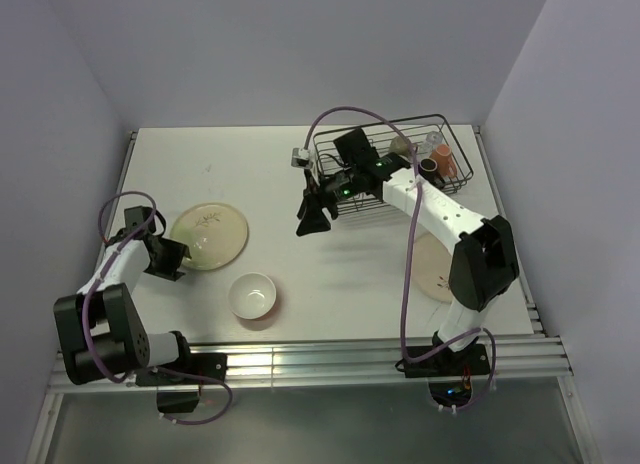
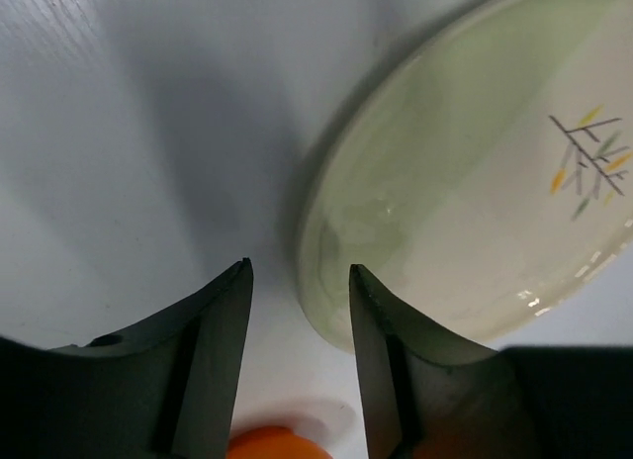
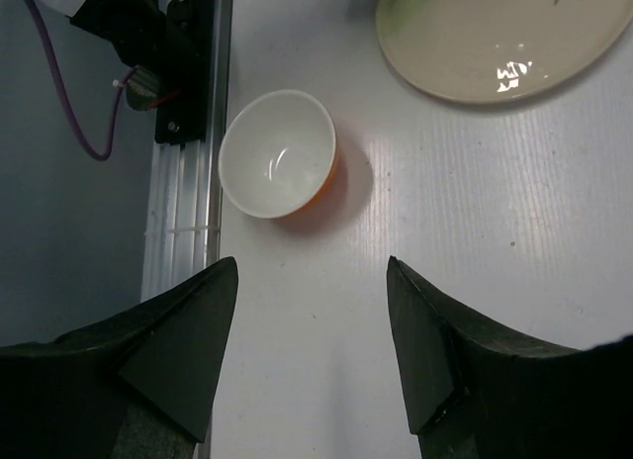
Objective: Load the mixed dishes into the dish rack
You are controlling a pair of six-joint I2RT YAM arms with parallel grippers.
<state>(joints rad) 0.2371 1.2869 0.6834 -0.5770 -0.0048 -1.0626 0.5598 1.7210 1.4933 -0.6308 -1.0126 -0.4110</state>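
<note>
My left gripper (image 2: 299, 265) narrowly parted at the sprig plate's (image 2: 475, 182) rim, gripping nothing, my right gripper (image 3: 312, 261) wide and empty to the right of that plate, white bowl (image 3: 277, 152) near the plate.

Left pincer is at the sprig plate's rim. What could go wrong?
The sprig plate lies flat on the table, with only its rim between the fingers of the left pincer: the grip may slip or shove the plate. The other plate lies partly under the right arm: a low swing could knock it.
</note>
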